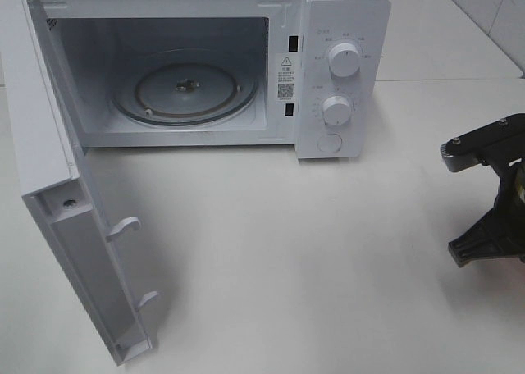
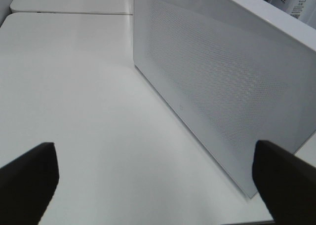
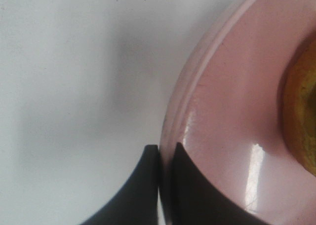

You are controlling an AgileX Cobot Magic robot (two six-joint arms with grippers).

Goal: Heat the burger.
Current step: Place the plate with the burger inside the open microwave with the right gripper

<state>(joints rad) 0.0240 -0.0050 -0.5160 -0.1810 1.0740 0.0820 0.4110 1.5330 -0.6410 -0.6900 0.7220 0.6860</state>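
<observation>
In the right wrist view only the golden-brown edge of the burger (image 3: 301, 116) shows. It sits on a pink round plate (image 3: 232, 111). My right gripper (image 3: 165, 148) is shut on the plate's rim, one finger over it and one under. In the exterior high view the right arm (image 1: 488, 193) reaches in from the right edge, and only part of the plate shows in that frame. My left gripper (image 2: 153, 151) is open with nothing between its fingers and faces the outer side of the microwave door (image 2: 222, 87).
The white microwave (image 1: 344, 29) stands at the back with its door (image 1: 74, 251) swung out to the front left. Its glass turntable (image 1: 184, 91) is bare. White tabletop (image 1: 312, 267) stretches between the microwave and the right arm.
</observation>
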